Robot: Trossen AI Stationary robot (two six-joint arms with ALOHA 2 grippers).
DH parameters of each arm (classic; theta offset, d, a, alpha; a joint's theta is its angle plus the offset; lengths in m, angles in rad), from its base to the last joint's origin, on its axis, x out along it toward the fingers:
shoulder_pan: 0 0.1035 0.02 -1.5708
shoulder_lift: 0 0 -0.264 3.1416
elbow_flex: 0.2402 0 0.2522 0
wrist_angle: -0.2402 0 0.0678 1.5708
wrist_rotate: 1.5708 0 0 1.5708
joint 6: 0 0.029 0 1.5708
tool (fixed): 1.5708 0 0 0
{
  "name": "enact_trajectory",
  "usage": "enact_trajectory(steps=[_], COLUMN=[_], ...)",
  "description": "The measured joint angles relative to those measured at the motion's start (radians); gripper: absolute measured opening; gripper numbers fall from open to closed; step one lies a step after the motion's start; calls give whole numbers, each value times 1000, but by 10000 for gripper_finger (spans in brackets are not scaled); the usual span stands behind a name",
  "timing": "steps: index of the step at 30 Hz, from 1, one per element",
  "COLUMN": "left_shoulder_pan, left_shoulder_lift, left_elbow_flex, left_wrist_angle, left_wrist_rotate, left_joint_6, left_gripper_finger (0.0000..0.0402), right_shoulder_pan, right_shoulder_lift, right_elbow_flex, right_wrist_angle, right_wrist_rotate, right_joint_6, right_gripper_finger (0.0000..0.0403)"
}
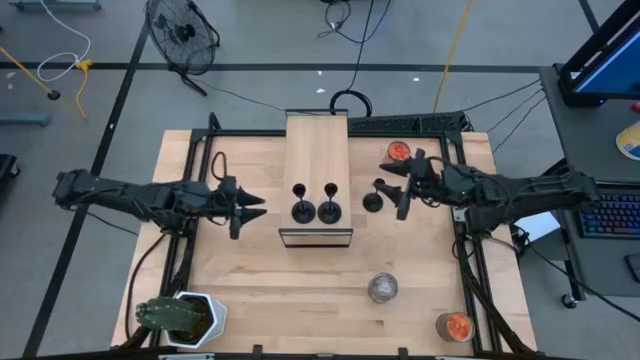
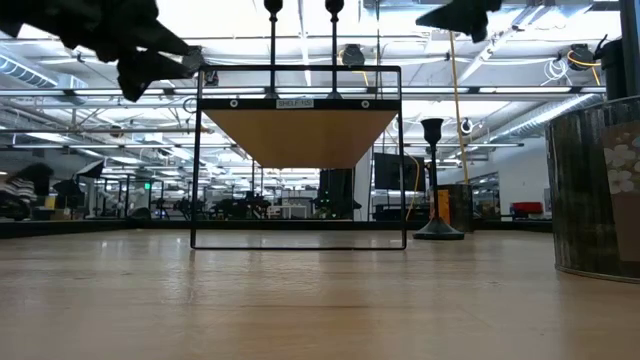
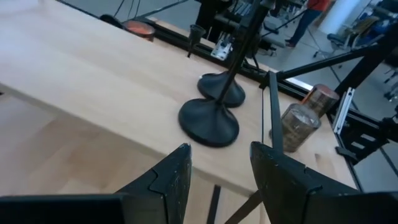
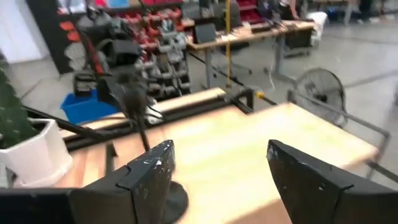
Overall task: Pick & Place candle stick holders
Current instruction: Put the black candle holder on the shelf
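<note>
From above, two candle stick holders [image 1: 299, 210] [image 1: 330, 209] stand side by side on the front part of a raised wooden shelf [image 1: 318, 150] in the middle of the bench [image 1: 300, 290]. A third holder [image 1: 373, 201] stands on the bench just right of the shelf, beside the right end effector [image 1: 402, 187], whose fingers are spread. The left end effector [image 1: 243, 209] hovers left of the shelf, also spread and holding nothing. A silvery round jar [image 1: 382, 288] sits toward the front, a glass jar with orange contents [image 1: 454, 326] at the front right corner and another [image 1: 398, 151] at the back right; a potted plant [image 1: 178, 316] fills the front left corner.

From bench height, the shelf's black wire frame [image 2: 298, 158] carries the wooden top, with two thin stems [image 2: 272, 35] [image 2: 334, 35] rising from it — the third holder [image 2: 434, 180] stands on the bench to the right.

The left wrist camera looks past spread fingers [image 3: 174, 180] at two round bases [image 3: 209, 122] [image 3: 221, 89] on the shelf, close together; whether they touch is unclear.

The right wrist camera shows wide-apart fingers [image 4: 155, 174] with a holder's base [image 4: 176, 200] just beside one of them, not gripped.
</note>
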Motion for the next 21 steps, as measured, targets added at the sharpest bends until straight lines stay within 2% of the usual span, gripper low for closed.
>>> enact_trajectory(steps=[7,21], left_shoulder_pan=[0,0], left_shoulder_lift=[-162,-349], left_elbow_flex=[-83,-214], left_wrist_angle=[0,-3], left_wrist_rotate=[-3,15], left_joint_6=[1,0], left_gripper_finger=[170,170], right_shoulder_pan=[0,-79], right_shoulder_lift=[6,251], right_elbow_flex=[34,410], right_wrist_angle=[-126,-787], right_wrist_rotate=[14,-14], right_joint_6=[60,301], right_gripper_finger=[254,254])
